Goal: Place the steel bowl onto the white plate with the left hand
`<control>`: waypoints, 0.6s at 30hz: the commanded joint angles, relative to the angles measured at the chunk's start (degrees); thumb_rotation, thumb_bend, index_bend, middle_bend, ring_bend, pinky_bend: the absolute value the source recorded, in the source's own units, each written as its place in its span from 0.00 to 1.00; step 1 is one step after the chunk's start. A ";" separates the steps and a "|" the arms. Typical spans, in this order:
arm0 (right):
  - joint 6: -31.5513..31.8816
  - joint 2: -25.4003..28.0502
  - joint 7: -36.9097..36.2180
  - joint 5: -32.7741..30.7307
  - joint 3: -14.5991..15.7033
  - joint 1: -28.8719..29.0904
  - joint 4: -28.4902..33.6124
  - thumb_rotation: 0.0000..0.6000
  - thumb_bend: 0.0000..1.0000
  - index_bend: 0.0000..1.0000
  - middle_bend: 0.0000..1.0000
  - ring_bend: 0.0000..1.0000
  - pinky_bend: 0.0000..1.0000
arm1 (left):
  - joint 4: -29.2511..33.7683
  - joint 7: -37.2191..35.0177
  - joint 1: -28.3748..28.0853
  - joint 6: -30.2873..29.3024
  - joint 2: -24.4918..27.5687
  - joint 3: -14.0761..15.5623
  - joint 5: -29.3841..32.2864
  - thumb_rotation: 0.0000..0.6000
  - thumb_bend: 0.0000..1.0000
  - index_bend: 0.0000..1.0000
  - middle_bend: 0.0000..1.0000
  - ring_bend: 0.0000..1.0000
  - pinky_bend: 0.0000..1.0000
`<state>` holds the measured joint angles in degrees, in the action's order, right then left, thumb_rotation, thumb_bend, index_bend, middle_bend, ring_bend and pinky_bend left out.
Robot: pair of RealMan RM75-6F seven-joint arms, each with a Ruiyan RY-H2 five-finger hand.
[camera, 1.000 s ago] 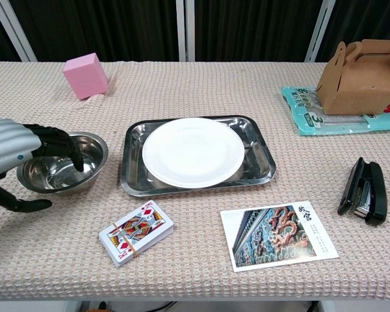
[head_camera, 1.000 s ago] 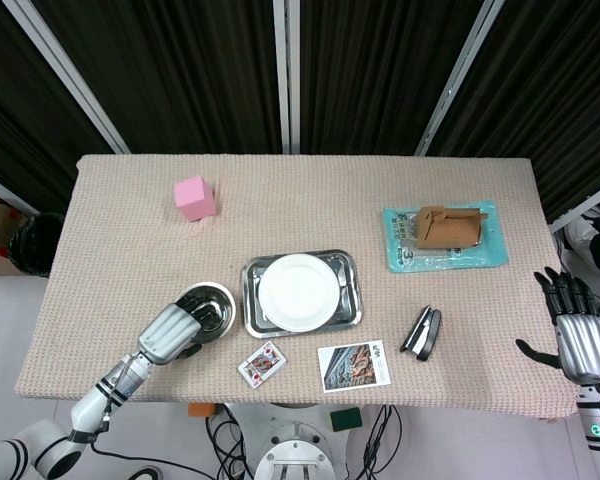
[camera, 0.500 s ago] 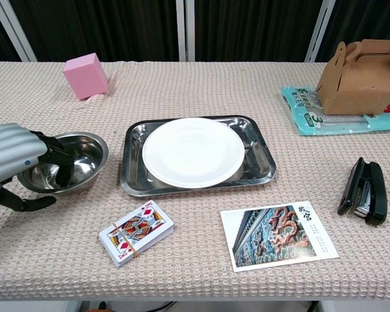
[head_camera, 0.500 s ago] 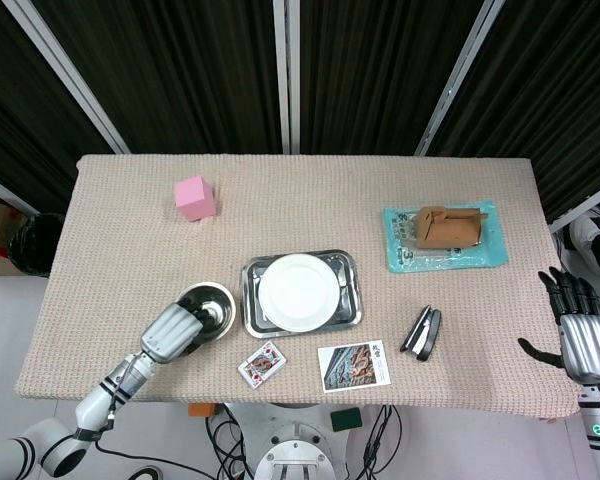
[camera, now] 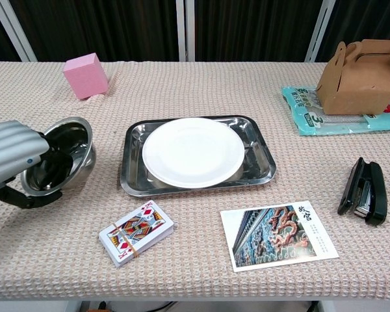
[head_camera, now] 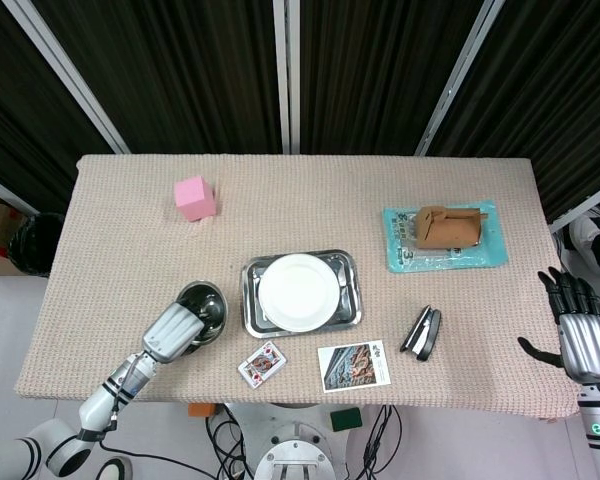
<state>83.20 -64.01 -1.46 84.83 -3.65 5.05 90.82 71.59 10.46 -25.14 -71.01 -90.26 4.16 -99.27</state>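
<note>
The steel bowl [camera: 62, 161] [head_camera: 202, 307] is tilted toward the left, its far-right rim lifted, left of the metal tray. My left hand [camera: 12, 164] [head_camera: 172, 335] grips its near-left rim, fingers inside and thumb beneath. The white plate [camera: 193, 151] [head_camera: 299, 291] lies in the steel tray [camera: 260, 161] [head_camera: 349, 295] at the table's middle, apart from the bowl. My right hand [head_camera: 582, 335] hangs off the table's right edge with fingers spread and nothing in it; the chest view does not show it.
A pink cube [camera: 85, 76] sits at the back left. A deck of cards [camera: 136, 232] and a postcard [camera: 278, 233] lie near the front edge. A black stapler [camera: 363, 190] is at the right, a brown box [camera: 358, 67] on a teal packet [camera: 304, 107] behind it.
My left hand has closed on the bowl's rim, and the bowl, flat before, now tips up toward the left. The right hand has stayed put.
</note>
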 commanded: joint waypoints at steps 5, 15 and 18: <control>-0.09 0.05 0.03 -0.14 -0.23 0.13 0.01 1.00 0.12 0.00 0.00 0.00 0.00 | -0.17 0.08 -0.52 -1.80 0.33 -0.47 -0.94 1.00 0.41 0.70 0.70 0.54 0.55; -0.03 0.32 0.26 -0.38 -0.48 0.15 0.52 1.00 0.12 0.00 0.00 0.00 0.00 | 9.84 7.04 -10.65 4.72 6.04 -6.70 -3.27 1.00 0.42 0.70 0.70 0.55 0.56; 0.54 0.95 0.51 -0.23 -0.74 0.06 1.25 1.00 0.13 0.00 0.00 0.00 0.00 | 12.53 7.82 -14.35 9.56 5.89 -8.69 -1.87 1.00 0.42 0.70 0.70 0.55 0.56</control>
<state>83.58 -63.23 -1.04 84.55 -4.29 5.15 91.90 81.39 16.98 -36.26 -65.12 -85.04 -2.42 -101.92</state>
